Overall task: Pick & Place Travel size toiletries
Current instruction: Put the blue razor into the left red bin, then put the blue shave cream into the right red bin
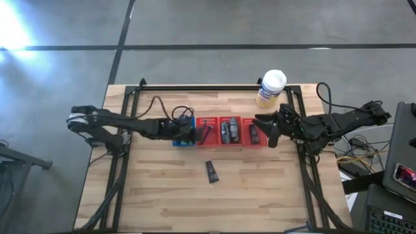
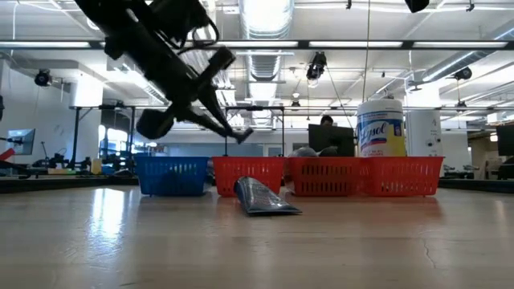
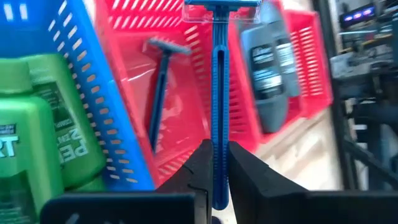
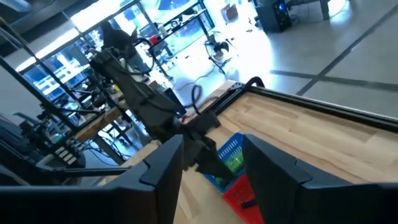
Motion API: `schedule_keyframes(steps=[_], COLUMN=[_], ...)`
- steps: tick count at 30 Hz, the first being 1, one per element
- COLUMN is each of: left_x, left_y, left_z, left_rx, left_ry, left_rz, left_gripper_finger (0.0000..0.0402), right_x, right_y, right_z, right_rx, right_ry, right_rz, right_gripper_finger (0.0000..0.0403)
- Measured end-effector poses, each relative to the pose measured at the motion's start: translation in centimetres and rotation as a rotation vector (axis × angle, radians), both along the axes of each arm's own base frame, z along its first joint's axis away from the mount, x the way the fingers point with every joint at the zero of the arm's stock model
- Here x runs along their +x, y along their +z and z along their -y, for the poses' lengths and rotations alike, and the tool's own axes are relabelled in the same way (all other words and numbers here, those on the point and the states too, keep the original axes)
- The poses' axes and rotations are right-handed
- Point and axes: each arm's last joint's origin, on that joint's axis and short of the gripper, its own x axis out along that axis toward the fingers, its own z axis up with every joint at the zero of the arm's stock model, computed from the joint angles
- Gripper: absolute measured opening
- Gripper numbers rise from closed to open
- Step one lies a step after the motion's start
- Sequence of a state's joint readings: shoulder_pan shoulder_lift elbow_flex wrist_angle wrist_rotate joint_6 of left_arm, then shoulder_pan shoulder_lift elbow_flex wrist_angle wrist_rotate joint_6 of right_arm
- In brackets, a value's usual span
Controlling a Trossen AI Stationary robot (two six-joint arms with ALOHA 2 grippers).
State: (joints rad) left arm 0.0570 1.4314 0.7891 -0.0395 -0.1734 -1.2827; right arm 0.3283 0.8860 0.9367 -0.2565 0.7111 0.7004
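Observation:
My left gripper (image 3: 215, 180) is shut on a slim blue razor (image 3: 219, 93) over the seam between the blue basket (image 1: 182, 138) and the first red basket (image 1: 208, 133). That red basket has another razor (image 3: 160, 87) lying in it. Green bottles (image 3: 31, 124) lie in the blue basket and dark grey bottles (image 3: 267, 74) in the middle red basket. One dark tube (image 1: 212, 171) lies flat on the table, in front of the baskets. My right gripper (image 1: 272, 134) is open and holds nothing, hovering at the right end of the red basket row. My left gripper pinches the razor's handle near its tail end (image 3: 219, 177) between its two fingers, which lie along the handle. The fingers come slanting down from the table's left. The razor is lifted clear, and its head (image 3: 222, 7) points away from the gripper over the red basket.
A large yellow-and-white canister with a white lid (image 1: 271, 88) stands behind the red baskets near the far right corner. A black frame (image 1: 195, 88) borders the table's far edge and sides. Bare wood (image 1: 162, 188) lies toward the near edge around the dark tube.

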Motion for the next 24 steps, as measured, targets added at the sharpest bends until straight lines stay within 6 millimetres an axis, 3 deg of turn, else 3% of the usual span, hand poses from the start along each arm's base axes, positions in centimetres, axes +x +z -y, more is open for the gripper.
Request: schedule_keyframes(steps=[6,13,24], left_x=[1.1,2.0,1.5], left_y=[-1.9,-2.1,-2.3], left_z=[-0.5,-1.1,-1.7], left_rx=[0.006,0.062,0.076], left_ry=[-0.014,-0.050,-0.058], left_rz=[-0.068,-0.096,-0.137], left_gripper_finger=[0.0035,0.0041,0.0116], right_x=[0.0,0.1,0.2], right_y=[0.0,-0.1,-0.3], right_z=[0.0,0.0,-0.1], right_rx=[-0.004,-0.003,0.042], right_ry=[0.001,0.002,-0.003], right_rz=[-0.002,-0.007,0.005], right_gripper_finger=[0.0183,0.0197,0.0216])
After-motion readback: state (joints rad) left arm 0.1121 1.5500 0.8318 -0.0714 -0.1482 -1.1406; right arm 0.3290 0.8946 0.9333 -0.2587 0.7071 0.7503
